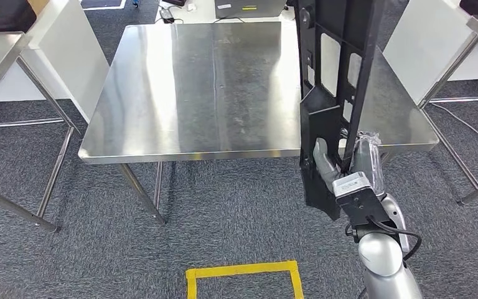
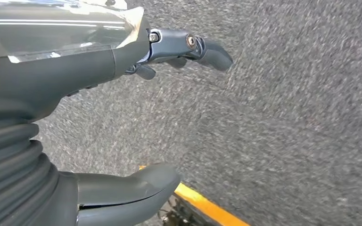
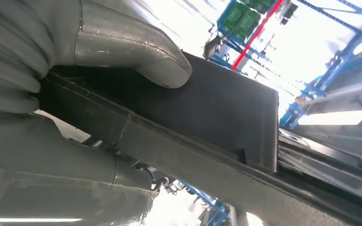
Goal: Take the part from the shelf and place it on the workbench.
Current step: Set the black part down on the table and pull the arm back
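The part (image 1: pixel 333 75) is a long black plastic frame with cut-out windows. It stands nearly upright in my right hand (image 1: pixel 342 163), which grips its lower end just in front of the near right edge of the steel workbench (image 1: pixel 193 87). In the right wrist view the thumb (image 3: pixel 141 52) presses on the part's black flat side (image 3: pixel 207 108), with the other fingers under it. My left hand (image 2: pixel 122 117) hangs over grey carpet with its fingers apart and nothing between them.
Steel tables with metal legs stand to the left (image 1: pixel 12 68) and right (image 1: pixel 448 43) of the workbench. A yellow taped square (image 1: pixel 243 277) marks the carpet near my feet. A cable (image 1: pixel 473 128) lies on the floor at right.
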Motion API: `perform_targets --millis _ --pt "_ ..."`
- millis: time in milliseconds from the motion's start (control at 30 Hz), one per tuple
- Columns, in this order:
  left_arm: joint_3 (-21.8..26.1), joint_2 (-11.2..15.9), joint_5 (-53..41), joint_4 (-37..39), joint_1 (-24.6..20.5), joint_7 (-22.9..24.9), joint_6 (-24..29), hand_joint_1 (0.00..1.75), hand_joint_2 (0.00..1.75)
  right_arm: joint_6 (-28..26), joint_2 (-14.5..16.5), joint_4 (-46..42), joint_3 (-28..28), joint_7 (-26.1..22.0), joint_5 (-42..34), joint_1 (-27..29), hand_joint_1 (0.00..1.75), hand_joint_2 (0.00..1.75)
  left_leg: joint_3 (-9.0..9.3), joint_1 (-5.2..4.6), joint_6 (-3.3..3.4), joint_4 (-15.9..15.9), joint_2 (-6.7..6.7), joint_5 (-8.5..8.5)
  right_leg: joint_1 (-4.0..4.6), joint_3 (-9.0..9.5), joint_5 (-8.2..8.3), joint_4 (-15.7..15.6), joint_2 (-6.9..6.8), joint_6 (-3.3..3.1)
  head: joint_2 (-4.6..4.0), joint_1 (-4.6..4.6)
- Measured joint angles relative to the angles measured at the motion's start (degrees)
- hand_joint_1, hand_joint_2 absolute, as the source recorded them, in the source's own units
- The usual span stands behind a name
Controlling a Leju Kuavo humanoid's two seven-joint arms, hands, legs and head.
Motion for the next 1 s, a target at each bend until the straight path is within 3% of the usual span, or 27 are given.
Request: perform_targets --millis 33,100,167,200,233,267,300,400,467,567,833,1000 --pt "0.0 0.0 -0.2 0.0 0.2 -0.1 0.0 0.0 1.75 -0.1 0.2 -0.2 0.0 0.0 -0.2 0.1 1.54 1.75 -0.07 0.04 -0.29 0.0 0.32 -0.04 -0.19 0.15 0.22 -0.1 -0.1 -0.46 0.0 -0.02" --pt "0.0 -0.1 -0.8 0.1 0.2 -0.3 0.1 0.0 1.75 -0.4 0.5 -0.7 0.0 0.0 -0.3 0.4 1.54 1.75 -0.97 0.0 -0.87 2.1 2.57 -1.57 -0.65 0.38 0.54 -0.4 -0.44 -1.36 0.0 -0.21" --pt "0.0 -0.1 -1.3 0.1 0.1 -0.7 -0.6 0.0 1.75 -0.7 0.7 -1.2 0.0 -0.3 -0.3 1.1 1.54 1.75 -3.82 0.17 -1.44 8.4 5.2 -5.18 -0.7 0.49 0.52 -0.5 -0.96 -1.92 0.0 -0.4" --pt "0.0 -0.2 -1.3 0.2 0.1 -1.1 -1.4 0.0 1.75 -0.9 0.7 -1.4 0.0 -0.5 -0.3 1.5 1.54 1.75 -5.6 0.37 -1.72 12.2 5.75 -6.85 -0.66 0.5 0.49 -0.5 -1.26 -2.02 0.0 -0.42" --pt "0.0 -0.2 -1.3 0.2 0.1 -1.6 -2.5 0.0 1.75 -1.1 0.7 -1.6 0.0 -0.8 -0.3 2.0 1.54 1.75 -6.9 0.57 -1.96 14.9 6.0 -7.74 -0.65 0.49 0.47 -0.5 -1.55 -2.04 0.0 -0.42" --pt "0.0 -0.2 -1.3 0.2 0.1 -2.2 -3.5 0.0 1.75 -1.3 0.7 -1.7 0.0 -1.1 -0.3 2.3 1.54 1.75 -7.22 0.76 -2.15 15.7 6.13 -7.58 -0.66 0.49 0.46 -0.5 -1.79 -2.03 0.0 -0.42" --pt "0.0 -0.3 -1.4 0.3 0.2 -2.8 -4.2 0.0 1.75 -1.6 0.7 -1.8 0.0 -1.3 -0.4 2.6 1.54 1.75 -6.34 0.96 -2.28 14.2 6.24 -6.42 -0.73 0.52 0.42 -0.5 -1.97 -1.98 0.0 -0.42" --pt "0.0 -0.3 -2.1 0.3 0.1 -4.0 -4.7 0.0 1.75 -3.1 0.7 -2.2 0.0 -1.7 0.4 2.7 1.54 1.75 -0.23 1.21 -2.24 3.2 6.87 -2.23 -0.59 0.66 0.16 -0.4 -2.22 -1.42 0.0 -0.39" --pt "0.0 -0.4 -2.3 0.3 0.1 -4.1 -4.7 0.0 1.75 -5.9 0.5 -2.8 -0.1 -1.6 3.3 2.7 1.54 1.75 1.38 1.05 -1.9 0.2 6.97 -1.78 -0.03 0.6 -0.08 -0.3 -2.3 -1.03 0.0 -0.23" --pt "0.0 -0.7 -2.4 0.4 0.2 -3.9 -4.7 0.0 1.75 -9.0 -0.8 -3.8 -1.2 0.9 8.2 2.4 1.54 1.75 1.37 0.58 -1.49 0.1 6.56 -1.61 0.19 0.63 -0.13 -0.5 -2.41 -0.97 0.0 -0.09" --pt "0.0 -0.7 -2.5 0.4 0.3 -3.3 -4.8 0.0 1.75 -8.3 -3.4 -4.1 -4.6 5.4 13.6 1.0 1.54 1.75 1.24 0.18 -0.61 0.2 6.35 -1.63 -0.07 1.12 0.36 -1.4 -2.54 -0.03 0.0 -0.11" --pt "0.0 -0.7 -3.2 0.4 0.4 -2.6 -4.8 0.0 1.75 -8.5 -9.7 0.1 -8.5 14.1 26.4 -0.6 1.54 1.75 1.23 0.06 -0.32 0.2 6.29 -1.59 -0.19 1.14 0.42 -1.4 -2.65 0.43 0.0 -0.11"
